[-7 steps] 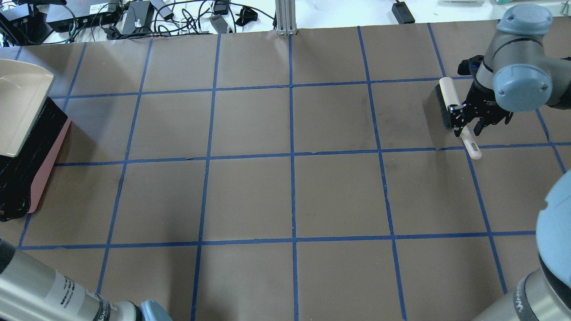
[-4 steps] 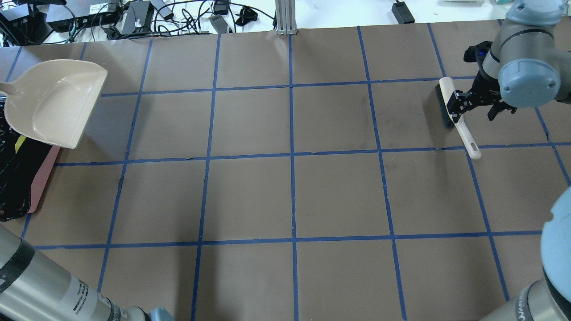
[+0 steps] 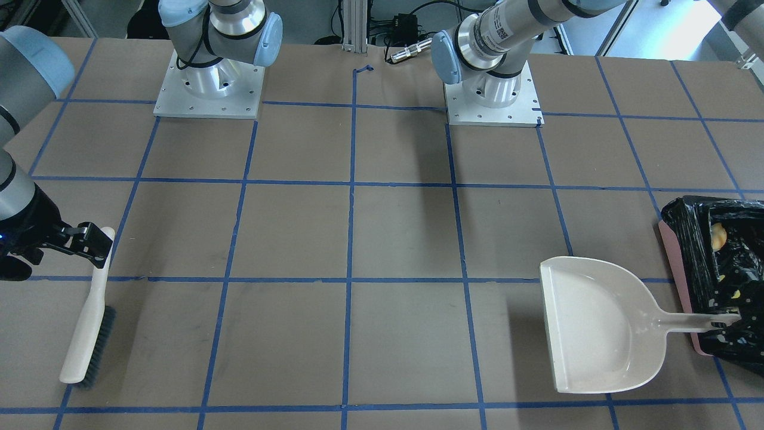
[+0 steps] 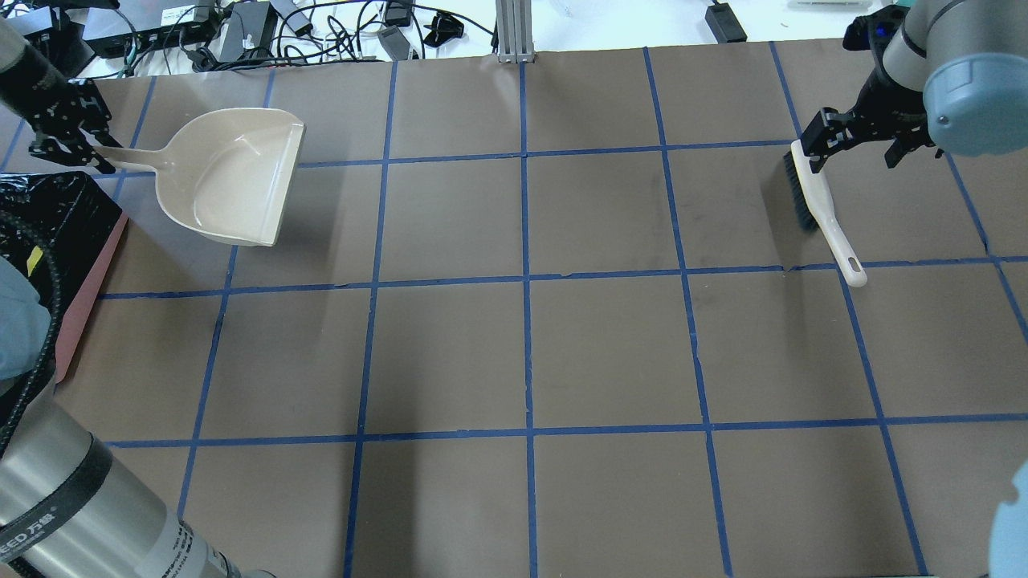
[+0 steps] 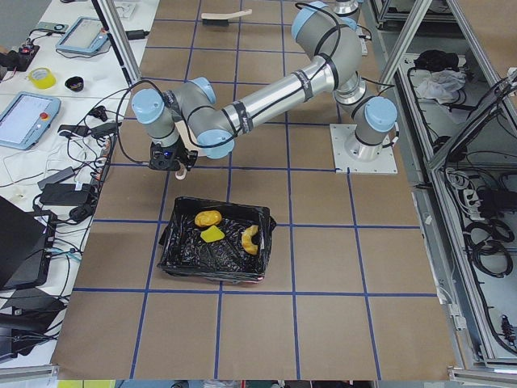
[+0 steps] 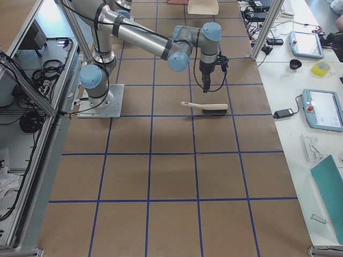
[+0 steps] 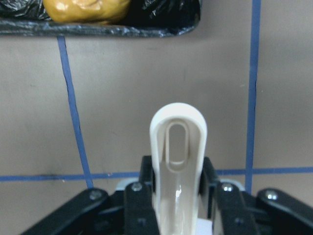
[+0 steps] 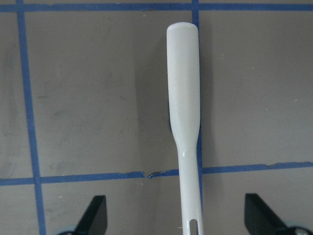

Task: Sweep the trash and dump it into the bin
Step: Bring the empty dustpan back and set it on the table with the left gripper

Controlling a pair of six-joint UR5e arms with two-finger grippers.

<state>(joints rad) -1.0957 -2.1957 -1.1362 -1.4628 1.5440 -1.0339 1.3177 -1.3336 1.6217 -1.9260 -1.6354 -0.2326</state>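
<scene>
Across the desk (image 4: pixel 522 345), the dustpan (image 4: pixel 233 177), clamped by the left fingers (image 7: pixel 141 205), had swung off the bin (image 4: pixel 90 273) where the trash (image 5: pixel 208 218) lay, while the spread right fingers (image 8: pixel 94 215) had left the brush (image 4: pixel 811 193): task seemingly done.

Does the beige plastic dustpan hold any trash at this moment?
No, the beige plastic dustpan shows only its bare, smooth inner surface in the front-facing view.

Cut off by the front view's right edge: pink rectangular bin lined with crinkled black bag (image 3: pixel 684 286). Sliced by the left wrist view's top edge: wrinkled golden-yellow oval lump (image 7: pixel 85 10). Below that frame: beige plastic dustpan (image 7: pixel 177 147), all but its handle. Out of the right wrist view: bristles of the beige long-handled brush (image 8: pixel 185 98).
</scene>
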